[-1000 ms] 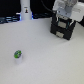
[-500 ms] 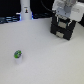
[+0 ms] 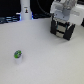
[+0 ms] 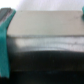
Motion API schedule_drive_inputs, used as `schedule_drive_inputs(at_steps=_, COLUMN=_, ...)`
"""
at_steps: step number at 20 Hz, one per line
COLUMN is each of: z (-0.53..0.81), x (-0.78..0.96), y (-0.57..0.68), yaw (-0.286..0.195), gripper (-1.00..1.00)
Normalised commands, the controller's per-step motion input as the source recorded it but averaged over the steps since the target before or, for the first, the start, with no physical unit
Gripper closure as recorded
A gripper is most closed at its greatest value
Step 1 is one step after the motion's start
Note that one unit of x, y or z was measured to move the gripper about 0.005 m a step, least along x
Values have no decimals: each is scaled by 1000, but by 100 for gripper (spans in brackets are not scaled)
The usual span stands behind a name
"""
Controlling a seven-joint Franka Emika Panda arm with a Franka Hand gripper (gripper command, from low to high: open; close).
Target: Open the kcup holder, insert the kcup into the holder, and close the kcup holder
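Note:
The kcup (image 3: 18,54), a tiny white cup with a green top, stands on the white table (image 3: 45,60) toward the exterior view's left. The kcup holder (image 3: 64,31), a black boxy unit, sits at the back on the exterior view's right. My gripper (image 3: 61,21) hangs over it, right at its top, and its fingertips are hidden against the black box. In the wrist view a teal finger (image 4: 4,40) frames the dark holder surface (image 4: 47,55) and a grey edge (image 4: 47,25) very close up. The holder shows between the fingers.
A tall white bottle-shaped object (image 3: 24,10) stands at the back toward the exterior view's left, with dark equipment behind it. The white arm body (image 3: 67,9) rises above the holder.

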Motion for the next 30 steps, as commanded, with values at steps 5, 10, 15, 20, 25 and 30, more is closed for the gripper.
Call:
schedule_drive_inputs(at_steps=5, z=58, x=965, y=-267, yaw=-60, gripper=100)
schedule_drive_inputs(at_steps=10, z=113, x=929, y=-271, yaw=-66, gripper=100)
schedule_drive_inputs(at_steps=15, z=136, x=880, y=-278, yaw=-69, gripper=100)
schedule_drive_inputs(at_steps=20, z=166, x=831, y=-253, yaw=-63, gripper=100)
schedule_drive_inputs(at_steps=25, z=135, x=794, y=-291, yaw=-60, gripper=100)
schedule_drive_inputs(at_steps=30, z=101, x=747, y=-345, yaw=-61, gripper=100)
